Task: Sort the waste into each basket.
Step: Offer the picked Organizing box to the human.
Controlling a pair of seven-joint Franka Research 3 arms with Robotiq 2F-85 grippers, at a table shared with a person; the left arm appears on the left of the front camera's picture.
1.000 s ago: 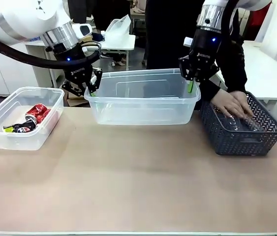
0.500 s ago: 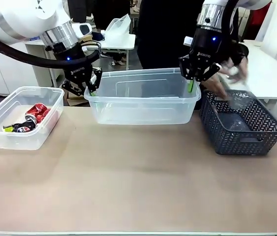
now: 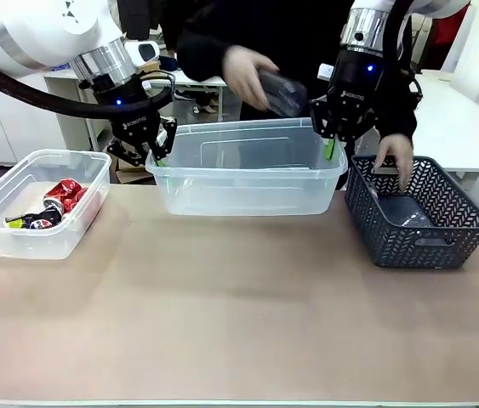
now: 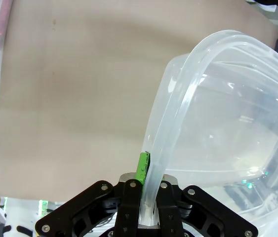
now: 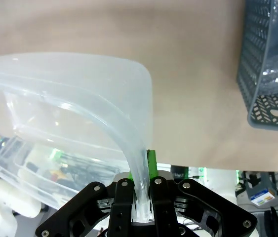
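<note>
Tan table (image 3: 222,314): left gripper (image 3: 157,153) and right gripper (image 3: 331,148) each clamped on the rim of middle tub (image 3: 248,197), at opposite ends. Person's hand (image 3: 243,72) holds bottle (image 3: 282,92) above it. Cans (image 3: 64,195) lie in left tub (image 3: 19,240).

The large tub (image 3: 248,191) and the smaller tub (image 3: 26,242) are seen to be of clear, smooth, glossy plastic, with light caught along their rims. The worktop (image 3: 239,314) is shown as a smooth, matt surface, and the lattice basket (image 3: 443,234) as dull dark grey plastic. The cans (image 3: 66,194) are rendered in shiny printed metal.
</note>
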